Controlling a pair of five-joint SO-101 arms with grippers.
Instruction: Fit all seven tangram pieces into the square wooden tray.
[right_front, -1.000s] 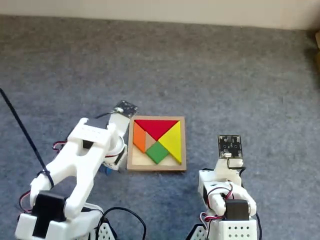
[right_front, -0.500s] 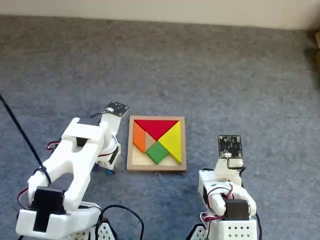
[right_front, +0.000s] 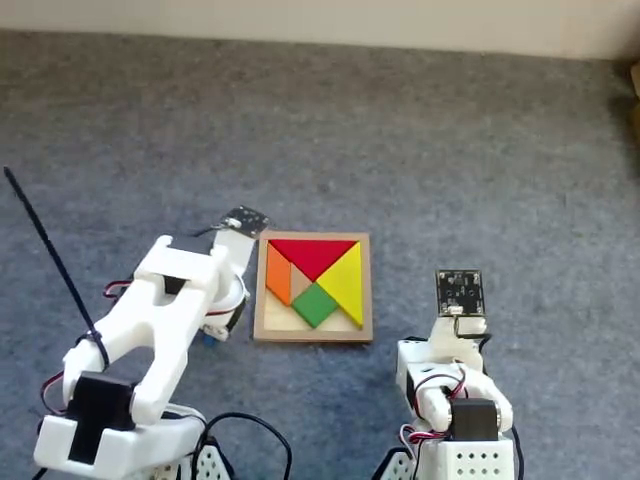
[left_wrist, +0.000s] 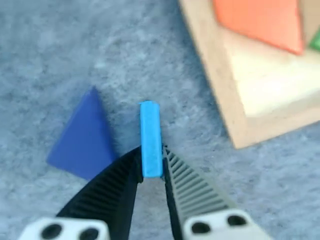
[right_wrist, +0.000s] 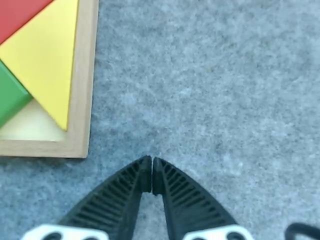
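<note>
Seven pieces. Five sit in the tray (right_front: 312, 336): red triangle (right_front: 313, 255), yellow triangle (right_front: 347, 285), orange piece (right_front: 277, 275), green square (right_front: 316, 303), tan triangle (right_front: 299, 286). Two are outside near its rim: dark blue triangle (left_wrist: 85, 137) flat on the carpet (right_front: 450, 150), light blue piece (left_wrist: 150, 130) clamped edge-on in the left pincer (left_wrist: 151, 156). Right pincer (right_wrist: 151, 172) closed, empty, near the tray corner. Left arm (right_front: 170, 310) shifted back toward the tray since half a second ago; right pincer unmoved.

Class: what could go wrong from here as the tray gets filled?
The light blue piece is pinched on edge by the left gripper; it could twist or slip. Lowered upright, it might catch the tray at its rim rather than drop in flat. The dark blue triangle lies close and could get nudged.
</note>
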